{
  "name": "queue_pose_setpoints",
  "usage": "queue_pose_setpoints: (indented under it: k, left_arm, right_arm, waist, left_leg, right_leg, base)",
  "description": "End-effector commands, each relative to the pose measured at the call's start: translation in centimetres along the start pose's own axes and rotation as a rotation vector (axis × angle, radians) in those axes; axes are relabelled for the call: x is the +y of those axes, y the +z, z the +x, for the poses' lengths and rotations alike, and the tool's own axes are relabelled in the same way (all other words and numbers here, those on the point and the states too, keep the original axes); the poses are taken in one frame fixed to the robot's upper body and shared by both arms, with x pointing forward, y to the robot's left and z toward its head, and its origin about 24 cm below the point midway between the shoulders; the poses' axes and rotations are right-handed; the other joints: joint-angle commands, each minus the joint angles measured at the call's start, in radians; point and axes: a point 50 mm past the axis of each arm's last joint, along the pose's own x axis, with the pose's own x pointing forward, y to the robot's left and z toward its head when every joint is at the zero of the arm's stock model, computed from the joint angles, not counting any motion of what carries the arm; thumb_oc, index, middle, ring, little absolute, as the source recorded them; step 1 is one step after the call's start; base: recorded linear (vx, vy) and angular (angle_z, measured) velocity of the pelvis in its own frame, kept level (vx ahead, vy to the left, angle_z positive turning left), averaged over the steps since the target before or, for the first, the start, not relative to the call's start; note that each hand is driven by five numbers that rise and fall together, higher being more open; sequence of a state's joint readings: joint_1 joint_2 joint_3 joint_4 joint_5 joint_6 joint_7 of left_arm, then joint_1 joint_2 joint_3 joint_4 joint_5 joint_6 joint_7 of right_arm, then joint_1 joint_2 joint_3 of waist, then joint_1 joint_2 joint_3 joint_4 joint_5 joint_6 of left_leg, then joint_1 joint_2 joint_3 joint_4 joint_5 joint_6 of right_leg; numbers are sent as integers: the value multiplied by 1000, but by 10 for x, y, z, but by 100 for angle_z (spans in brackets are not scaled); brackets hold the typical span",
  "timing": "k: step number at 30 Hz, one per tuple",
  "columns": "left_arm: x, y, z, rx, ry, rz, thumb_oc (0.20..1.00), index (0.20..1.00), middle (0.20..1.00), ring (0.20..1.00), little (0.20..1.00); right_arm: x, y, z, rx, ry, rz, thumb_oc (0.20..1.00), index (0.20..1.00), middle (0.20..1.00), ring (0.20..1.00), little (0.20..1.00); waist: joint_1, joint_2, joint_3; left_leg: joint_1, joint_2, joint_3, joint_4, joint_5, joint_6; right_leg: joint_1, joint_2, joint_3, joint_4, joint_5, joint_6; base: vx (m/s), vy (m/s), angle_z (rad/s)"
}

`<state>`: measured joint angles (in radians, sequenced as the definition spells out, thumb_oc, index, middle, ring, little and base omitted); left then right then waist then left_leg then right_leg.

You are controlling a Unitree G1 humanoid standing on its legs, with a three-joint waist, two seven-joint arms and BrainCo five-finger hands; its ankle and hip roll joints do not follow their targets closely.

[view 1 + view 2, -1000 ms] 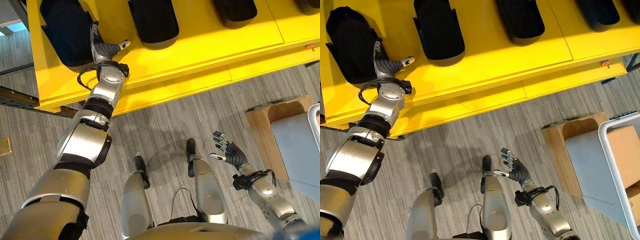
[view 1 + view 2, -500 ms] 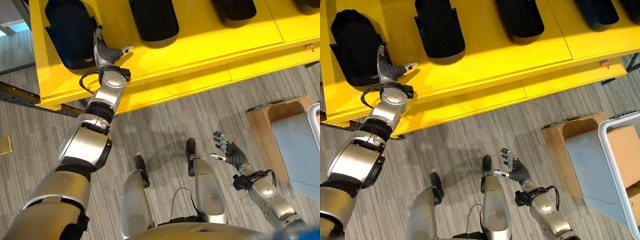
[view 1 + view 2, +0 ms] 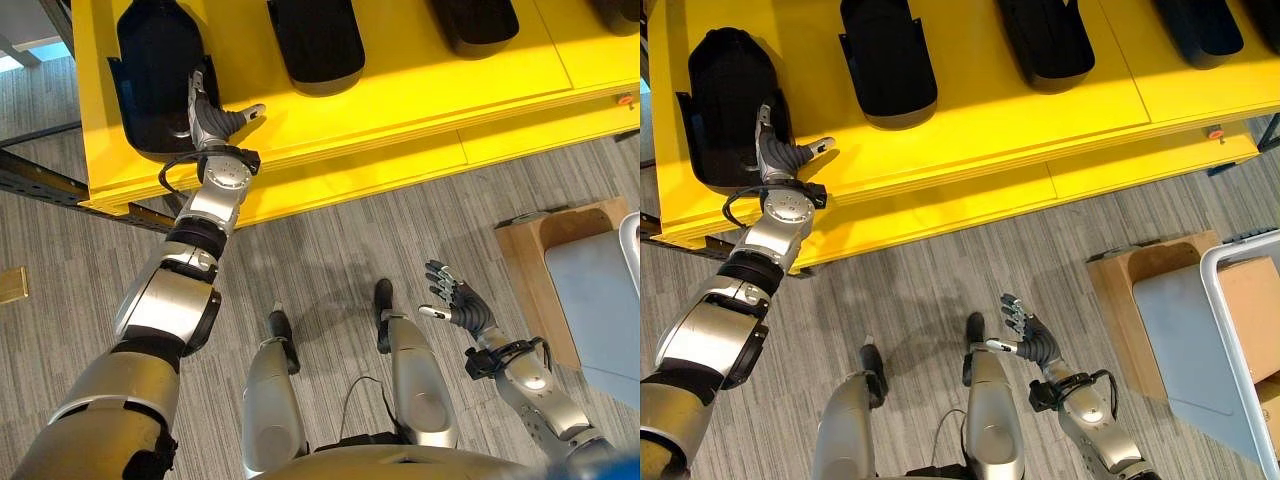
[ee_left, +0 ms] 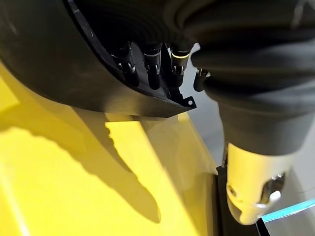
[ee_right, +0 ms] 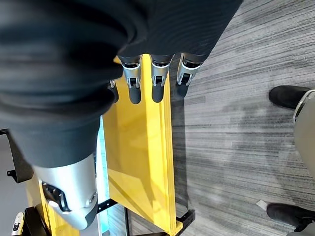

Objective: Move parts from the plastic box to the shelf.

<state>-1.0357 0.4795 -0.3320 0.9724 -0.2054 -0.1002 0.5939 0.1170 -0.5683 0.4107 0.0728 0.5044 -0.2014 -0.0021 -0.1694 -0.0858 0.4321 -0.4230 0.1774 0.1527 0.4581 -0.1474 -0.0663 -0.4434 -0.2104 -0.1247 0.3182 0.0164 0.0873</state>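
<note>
Nearest, the right hand (image 3: 458, 303) hangs over the grey floor (image 3: 330, 240), fingers loosely spread, holding nothing. Beyond, the left hand (image 3: 780, 155) rests fingers against a black part (image 3: 728, 95) on the yellow shelf (image 3: 980, 120); its wrist view shows fingertips (image 4: 150, 66) reaching straight into the part's ribbed hollow, thumb apart.

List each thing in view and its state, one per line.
Left robot hand: fingers against the leftmost black part, thumb out over the shelf.
Right robot hand: open, empty, above the floor.
Leftmost black part: lying on the yellow shelf.
Wooden box: on the floor.
</note>
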Motion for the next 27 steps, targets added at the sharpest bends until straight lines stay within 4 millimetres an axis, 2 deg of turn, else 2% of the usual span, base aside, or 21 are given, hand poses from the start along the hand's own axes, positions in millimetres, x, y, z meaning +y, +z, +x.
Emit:
queue_pose_setpoints:
  k: [1,4,10,13,14,18,27]
  left_arm:
    - [11,-29,-7,65,28,17,1000,1000,1000,1000,1000]
    - [14,-22,-5,41,41,-13,1000,1000,1000,1000,1000]
    - [12,18,2,-87,48,-137,1000,1000,1000,1000,1000]
    - [10,32,2,-140,43,-176,1000,1000,1000,1000,1000]
    - [9,45,1,-185,40,-213,1000,1000,1000,1000,1000]
    - [9,69,-1,-265,46,-296,1000,1000,1000,1000,1000]
    - [12,104,-10,-409,27,-391,1000,1000,1000,1000,1000]
  right_arm:
    - [-6,15,-9,-81,-3,-28,1000,1000,1000,1000,1000]
    - [-6,18,-8,-94,-7,-34,1000,1000,1000,1000,1000]
    - [-8,21,-6,-106,-15,-34,1000,1000,1000,1000,1000]
    - [-8,21,-6,-107,-18,-31,1000,1000,1000,1000,1000]
    - [-9,20,-6,-106,-21,-31,1000,1000,1000,1000,1000]
    - [-10,20,-6,-103,-27,-32,1000,1000,1000,1000,1000]
    - [-12,19,-6,-100,-34,-34,1000,1000,1000,1000,1000]
  waist:
    - [16,-7,-34]
    - [17,-7,-34]
    - [17,-5,-44]
    - [17,-5,-47]
    - [17,-3,-50]
    - [19,1,-56]
    - [22,9,-63]
  left_leg:
    - [-47,57,-35,15,68,-41]
    - [-49,55,-37,19,67,-40]
    - [-46,54,-36,18,65,-40]
    - [-43,54,-37,16,65,-40]
    - [-40,53,-37,14,65,-40]
    - [-36,54,-38,14,63,-41]
    - [-26,52,-41,10,63,-41]
  right_leg:
    - [64,-86,32,63,-45,88]
    - [62,-85,34,63,-43,89]
    - [67,-86,35,61,-42,89]
    - [69,-86,35,61,-42,89]
    - [71,-87,35,61,-43,90]
    - [75,-88,33,64,-44,89]
    - [87,-88,28,62,-46,89]
  base:
    - [0,0,0]
    - [0,0,0]
    - [0,0,0]
    - [0,0,0]
    - [0,0,0]
    - [0,0,0]
    - [0,0,0]
